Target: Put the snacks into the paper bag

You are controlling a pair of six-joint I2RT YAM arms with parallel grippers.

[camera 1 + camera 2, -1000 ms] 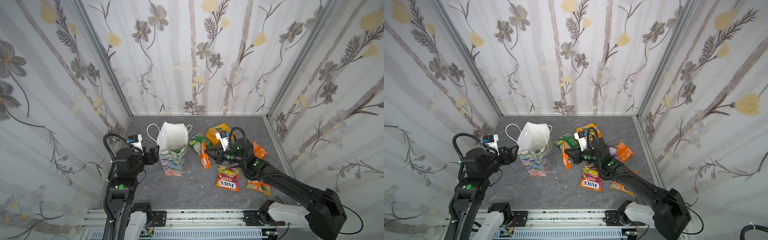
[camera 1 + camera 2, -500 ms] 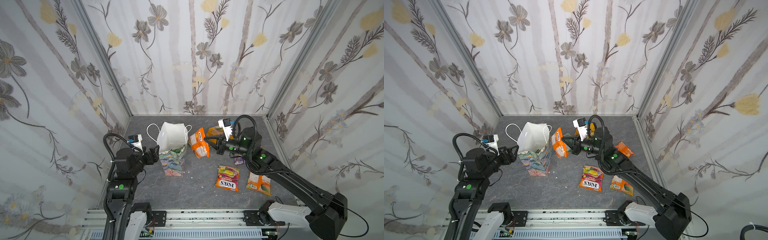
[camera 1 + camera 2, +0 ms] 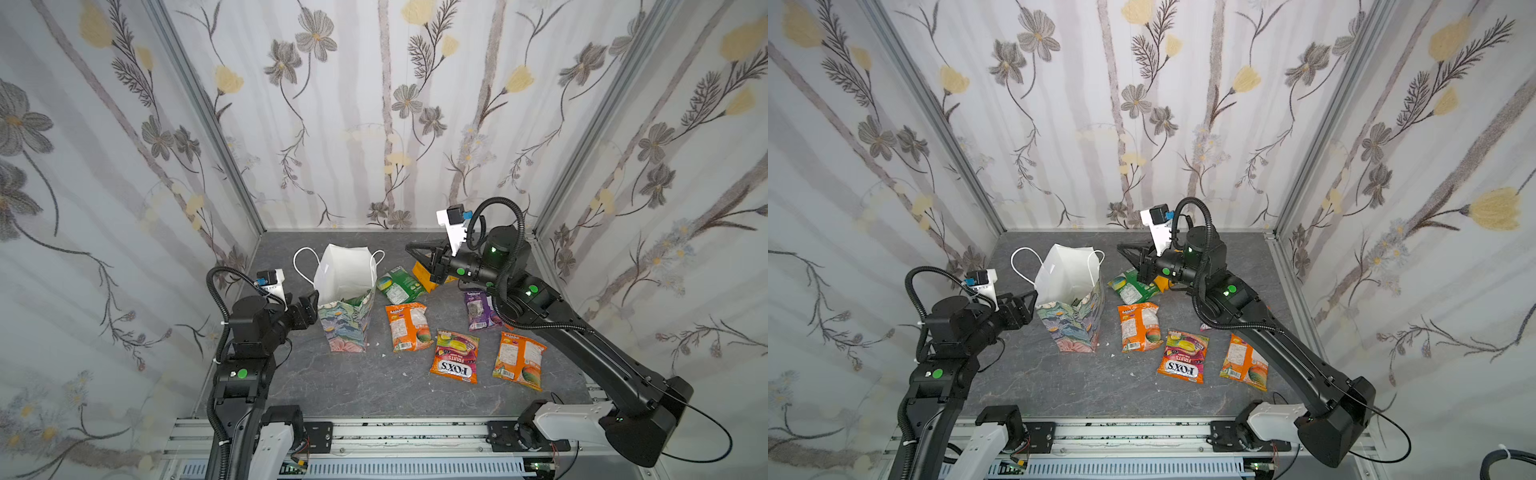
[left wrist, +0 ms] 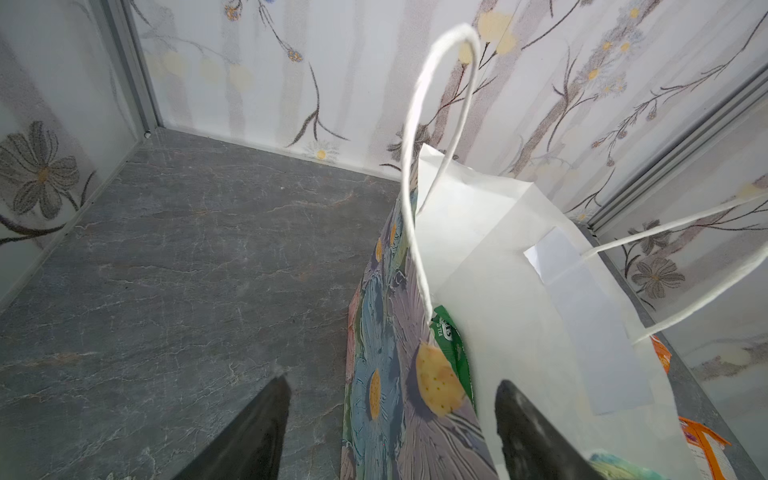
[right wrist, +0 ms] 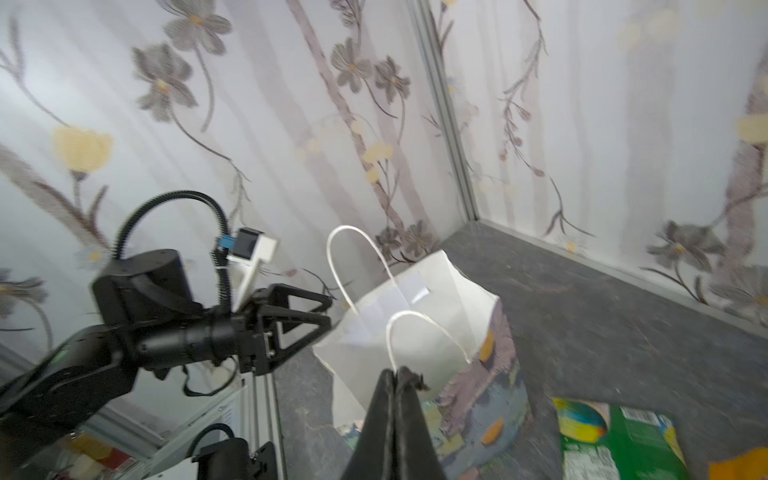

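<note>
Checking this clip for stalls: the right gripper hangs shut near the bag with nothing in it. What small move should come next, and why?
Probably open the right gripper. Its jaws are pressed together on nothing, while the orange packet lies flat just beside the paper bag, not in it. The jaws would need to part before reaching down for it.

Both top views look down on my whole tabletop; both wrist views closely face the paper bag.
</note>
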